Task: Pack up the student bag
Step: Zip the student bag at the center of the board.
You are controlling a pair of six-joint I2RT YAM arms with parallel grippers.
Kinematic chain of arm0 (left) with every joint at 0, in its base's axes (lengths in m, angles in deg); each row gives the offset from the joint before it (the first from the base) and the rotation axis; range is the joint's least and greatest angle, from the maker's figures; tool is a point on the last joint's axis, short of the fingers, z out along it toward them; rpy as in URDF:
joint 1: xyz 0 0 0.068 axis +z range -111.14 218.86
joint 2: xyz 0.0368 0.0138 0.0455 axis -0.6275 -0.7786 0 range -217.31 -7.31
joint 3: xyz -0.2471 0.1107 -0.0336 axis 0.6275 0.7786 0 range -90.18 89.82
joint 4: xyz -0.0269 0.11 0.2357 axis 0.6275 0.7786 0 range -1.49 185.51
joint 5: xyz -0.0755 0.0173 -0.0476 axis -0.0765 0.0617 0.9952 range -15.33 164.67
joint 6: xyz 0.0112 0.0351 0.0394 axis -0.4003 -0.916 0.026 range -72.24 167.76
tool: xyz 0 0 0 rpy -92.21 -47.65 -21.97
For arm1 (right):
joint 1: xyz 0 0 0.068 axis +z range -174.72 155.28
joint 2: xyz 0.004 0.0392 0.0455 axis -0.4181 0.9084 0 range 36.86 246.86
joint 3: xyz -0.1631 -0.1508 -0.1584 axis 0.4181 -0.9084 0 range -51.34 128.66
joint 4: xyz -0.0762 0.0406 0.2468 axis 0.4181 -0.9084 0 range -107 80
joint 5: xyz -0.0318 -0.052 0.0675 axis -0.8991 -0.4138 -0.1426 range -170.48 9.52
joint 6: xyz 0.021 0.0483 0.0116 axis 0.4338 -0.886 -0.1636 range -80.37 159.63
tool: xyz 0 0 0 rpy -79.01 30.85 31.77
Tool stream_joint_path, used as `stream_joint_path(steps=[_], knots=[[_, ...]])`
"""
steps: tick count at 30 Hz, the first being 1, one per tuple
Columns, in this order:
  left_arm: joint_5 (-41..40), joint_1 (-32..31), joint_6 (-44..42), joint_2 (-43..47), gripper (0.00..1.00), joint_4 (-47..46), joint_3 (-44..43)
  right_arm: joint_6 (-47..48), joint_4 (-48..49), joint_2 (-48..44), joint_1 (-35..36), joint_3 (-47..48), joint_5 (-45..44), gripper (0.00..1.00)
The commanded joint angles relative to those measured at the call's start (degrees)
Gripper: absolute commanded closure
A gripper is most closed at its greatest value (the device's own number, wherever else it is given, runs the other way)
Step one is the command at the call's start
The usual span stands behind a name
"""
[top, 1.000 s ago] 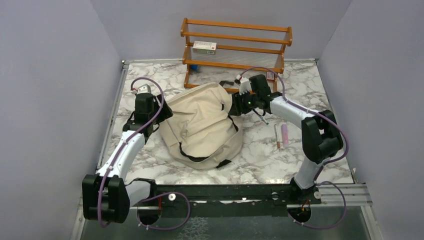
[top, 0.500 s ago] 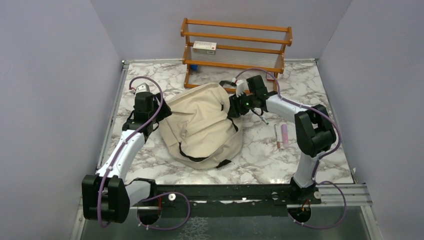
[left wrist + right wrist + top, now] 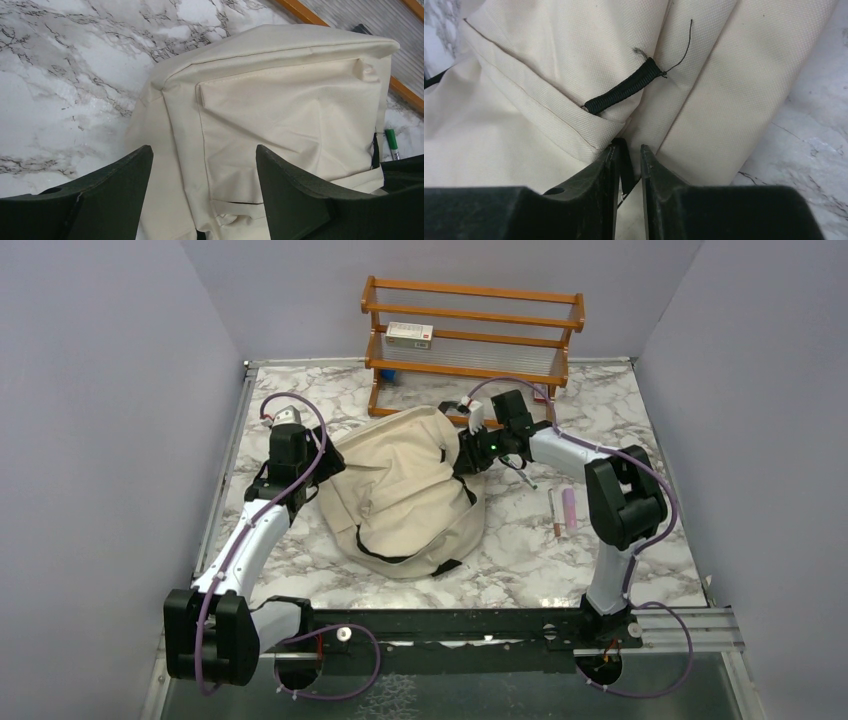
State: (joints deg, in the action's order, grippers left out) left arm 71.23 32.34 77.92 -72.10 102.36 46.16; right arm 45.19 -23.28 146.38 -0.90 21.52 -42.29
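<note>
The student bag [image 3: 405, 490], a big cream canvas backpack with black straps, lies slumped in the middle of the marble table. My left gripper [image 3: 326, 464] hovers at its left side, open, and the wrist view shows the bag's pocket panel [image 3: 280, 120] between the spread fingers [image 3: 285, 185] with nothing held. My right gripper [image 3: 463, 454] is at the bag's upper right edge. In the right wrist view its jaws [image 3: 628, 146] stand close together round a black strap piece and a fold of cream fabric, just below a black loop [image 3: 624, 91].
A wooden rack [image 3: 470, 332] stands at the back with a small box [image 3: 409, 334] on a shelf. A green-capped marker [image 3: 391, 140] lies right of the bag. A pen [image 3: 553, 512] and a pink stick [image 3: 569, 508] lie further right.
The right arm's elbow has swung left and its jaws have narrowed onto the bag's edge. The left arm and the bag have not visibly moved.
</note>
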Motion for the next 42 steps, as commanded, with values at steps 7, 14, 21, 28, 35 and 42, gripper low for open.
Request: stream_joint_path(steps=[7, 14, 21, 28, 35, 42], knots=[[2.12, -0.33, 1.05, -0.64, 0.23, -1.89, -0.89, -1.7, 2.69, -4.09, 0.27, -2.62, 1.6, 0.99], [3.35, -0.34, -0.37, -1.65, 0.24, -3.33, -1.22, -3.01, 3.14, -10.95, 0.27, -6.54, -4.66, 0.99], [5.76, -0.33, -2.69, -2.44, 0.23, -3.8, -1.74, -2.13, 1.73, -13.5, 0.27, -7.85, -5.68, 0.99], [7.89, -0.33, -2.91, -3.57, 0.23, -4.59, -1.57, 1.19, 0.14, -10.6, 0.27, -6.56, -3.58, 0.59], [8.47, -0.33, -2.91, -3.91, 0.23, -4.62, -1.43, 4.34, 0.88, -7.74, 0.27, -5.09, -0.7, 0.41], [8.73, -0.33, -2.56, -3.61, 0.23, -4.62, -1.08, 5.76, 1.49, -3.61, 0.27, -2.43, 1.19, 0.37]])
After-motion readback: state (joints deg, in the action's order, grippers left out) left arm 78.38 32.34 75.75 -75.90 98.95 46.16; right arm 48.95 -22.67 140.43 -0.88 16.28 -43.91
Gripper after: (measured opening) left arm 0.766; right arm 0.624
